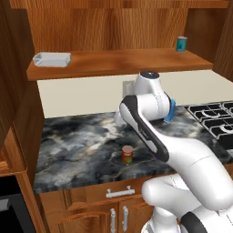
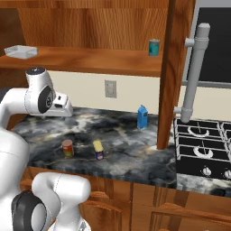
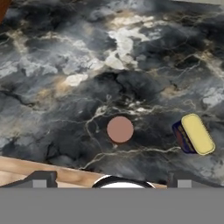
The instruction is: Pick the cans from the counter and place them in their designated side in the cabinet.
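Two cans stand near the front edge of the dark marbled counter (image 1: 77,145): the red can (image 2: 67,148) and, to its right, the squat blue can with a yellow top (image 2: 98,150). From above, the hand view shows the red can (image 3: 120,129) as a round brownish disc and the blue can (image 3: 196,134) off to its right. My gripper (image 3: 111,179) hovers well above the counter, open and empty, with the red can's top roughly midway between the fingertips. The red can (image 1: 128,155) also stands beside my forearm. The cabinet shelf (image 1: 118,61) runs across above the counter.
On the shelf sit a white tray (image 1: 52,59) at the left and a teal can (image 1: 181,44) at the right. A slim blue carton (image 2: 142,117) stands at the back of the counter. A wooden post (image 2: 171,76) and a stove (image 2: 203,149) lie to the right.
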